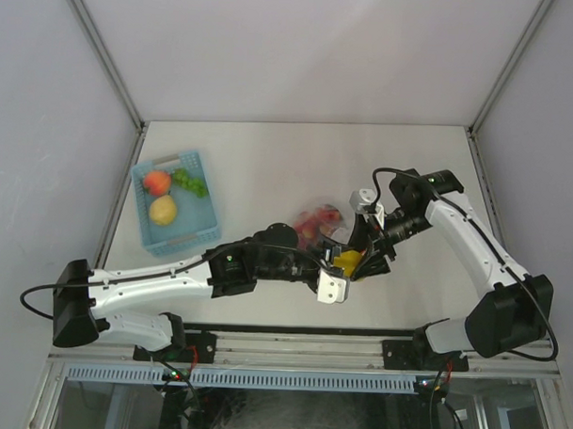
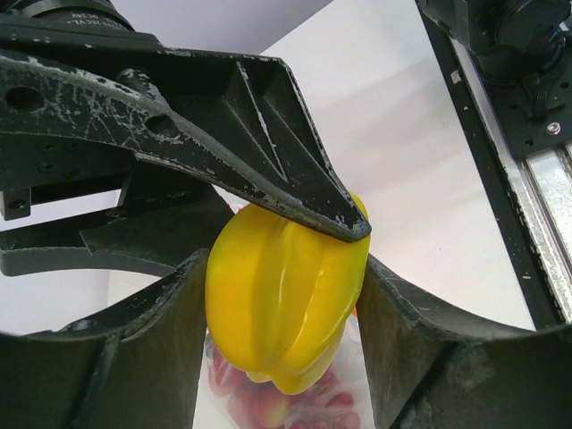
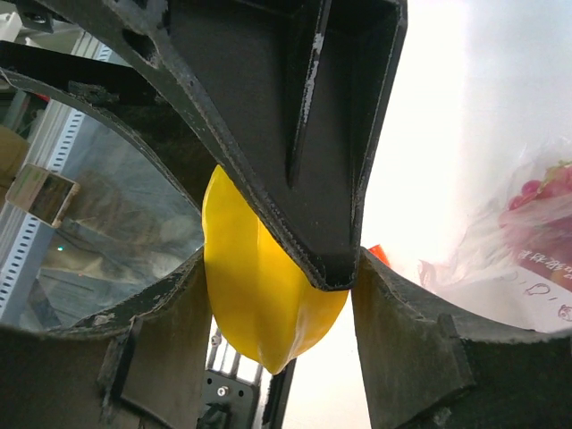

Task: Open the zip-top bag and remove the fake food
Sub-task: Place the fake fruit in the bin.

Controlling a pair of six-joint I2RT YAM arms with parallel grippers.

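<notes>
White bench (image 1: 270,157), bare walls; my left fingers (image 2: 134,357) pinch the yellow ridged plastic pepper (image 2: 281,295) just beside the clear crinkly zip-top bag (image 1: 316,220); the right fingers (image 3: 420,357) grip the pepper too; crowding fingers could pop it loose.

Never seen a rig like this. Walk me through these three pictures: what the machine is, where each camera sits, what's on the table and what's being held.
This is a pair of robot arms bolted at the near edge of a white table, each ending in a two-finger gripper. The wide picture comes from a fixed camera above and behind the arms. The other two come from cameras on the wrists, each looking out along its own gripper. On the table sit a light-blue basket holding a few toy fruits, and a clear zip-top bag with red fake food inside. Just by the bag, the left gripper and the right gripper both grip one yellow fake pepper.
</notes>
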